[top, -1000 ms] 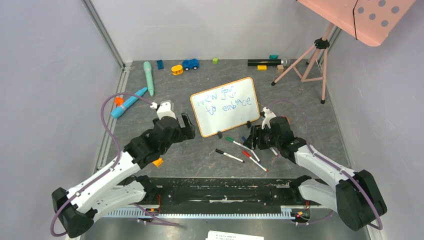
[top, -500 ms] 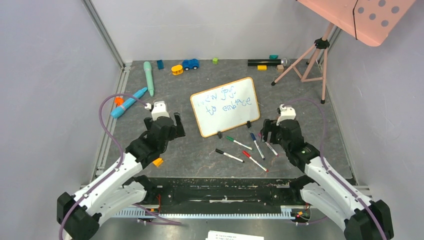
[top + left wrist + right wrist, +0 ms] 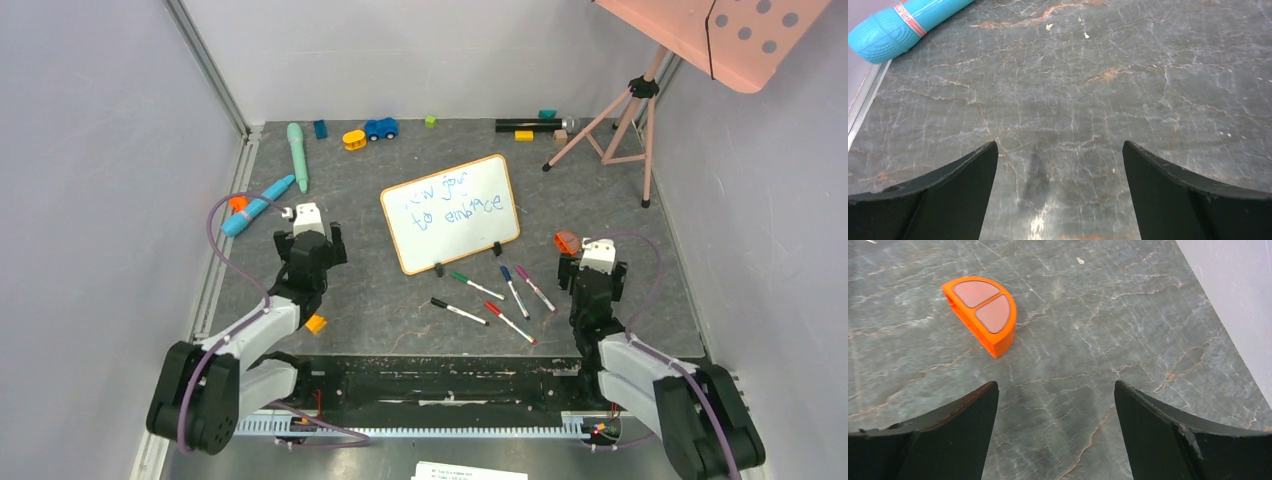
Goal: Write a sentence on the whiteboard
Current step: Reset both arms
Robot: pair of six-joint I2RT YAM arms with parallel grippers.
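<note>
The whiteboard [image 3: 452, 212] lies tilted on the grey table, orange-tan frame, two black clip feet on its near edge. The sentence [image 3: 447, 205] is written on it in thin blue marker, two lines, roughly "New joy / to embrace". My left gripper [image 3: 310, 245] is open and empty, left of the board and apart from it; in the left wrist view [image 3: 1059, 145] only bare table lies between its jaws. My right gripper [image 3: 593, 275] is open and empty, right of the board's near corner; in the right wrist view [image 3: 1055, 384] bare table lies between its jaws.
Several markers lie in front of the board: green [image 3: 475, 286], black [image 3: 458, 311], red [image 3: 510, 322], blue [image 3: 512, 290], purple [image 3: 537, 288]. An orange half-round block [image 3: 567, 241] [image 3: 983, 310] sits ahead of my right gripper. A teal toy [image 3: 258, 205] [image 3: 903, 25] lies far left. A pink tripod [image 3: 620, 125] stands back right.
Both arms have moved apart. My right gripper moved right, away from the markers. My left gripper moved left, away from the board. The board and markers stay put.
</note>
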